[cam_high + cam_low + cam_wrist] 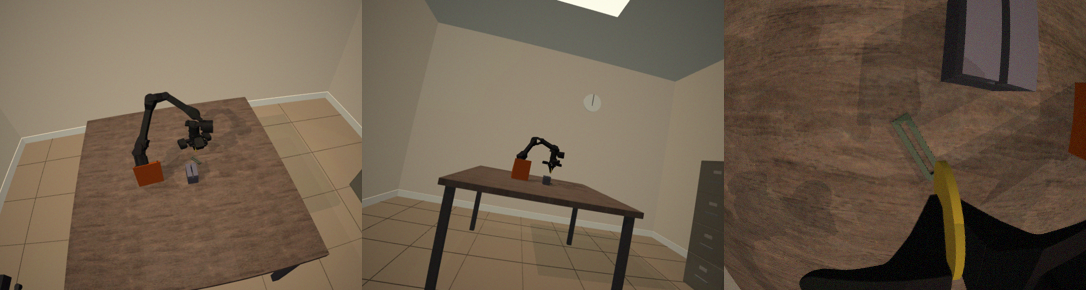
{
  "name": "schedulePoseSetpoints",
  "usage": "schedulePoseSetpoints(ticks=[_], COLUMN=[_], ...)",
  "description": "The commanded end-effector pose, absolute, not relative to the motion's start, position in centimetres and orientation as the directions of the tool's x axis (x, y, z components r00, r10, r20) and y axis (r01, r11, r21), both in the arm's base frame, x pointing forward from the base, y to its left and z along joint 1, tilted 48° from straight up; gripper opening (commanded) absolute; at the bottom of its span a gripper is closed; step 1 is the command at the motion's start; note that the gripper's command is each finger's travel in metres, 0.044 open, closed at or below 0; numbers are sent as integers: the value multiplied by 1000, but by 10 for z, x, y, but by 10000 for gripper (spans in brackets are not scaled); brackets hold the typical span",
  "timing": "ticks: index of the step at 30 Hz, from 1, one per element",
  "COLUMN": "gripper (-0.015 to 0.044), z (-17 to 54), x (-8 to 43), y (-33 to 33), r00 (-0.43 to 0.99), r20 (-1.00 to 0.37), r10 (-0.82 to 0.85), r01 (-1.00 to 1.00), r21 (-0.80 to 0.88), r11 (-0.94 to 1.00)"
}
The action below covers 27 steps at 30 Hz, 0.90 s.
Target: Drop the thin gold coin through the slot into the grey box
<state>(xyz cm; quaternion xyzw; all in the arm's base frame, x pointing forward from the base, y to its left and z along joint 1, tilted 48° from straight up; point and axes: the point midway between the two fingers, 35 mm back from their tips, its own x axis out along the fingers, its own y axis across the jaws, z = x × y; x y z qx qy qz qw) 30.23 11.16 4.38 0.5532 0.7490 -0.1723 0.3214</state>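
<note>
Now | pincer (pixel 951 257) pinches gold coin (pixel 950 220) edge-on above desk (pixel 818 120) | grey box (pixel 991 29) lies ahead-right | slot (pixel 1005 29) roughly parallels coin

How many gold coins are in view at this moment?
1. The gold coin is clamped on edge in the gripper, raised above the empty green holder; none shows elsewhere.

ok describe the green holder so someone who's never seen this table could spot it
Find the orange block at the arm's base on the wooden table, then the grey slotted box beside it. Just beyond the box lies the holder: a flat, thin green strip with an open groove, the only green thing there.
</note>
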Motion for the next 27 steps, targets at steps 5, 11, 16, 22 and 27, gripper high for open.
schedulePoseSetpoints(ticks=[5, 11, 16, 22, 27], gripper=[0, 0, 0, 0, 0], z=[43, 40, 31, 20, 11], x=[298, 298, 298, 297, 295], y=[110, 108, 98, 87, 77], r00=[-184, -184, -182, -181, -180], r20=[-674, -675, -678, -681, -682], r10=[715, 714, 712, 710, 708], r01=[979, 979, 979, 980, 980], r21=[-61, -61, -61, -61, -61], r11=[194, 194, 192, 191, 191])
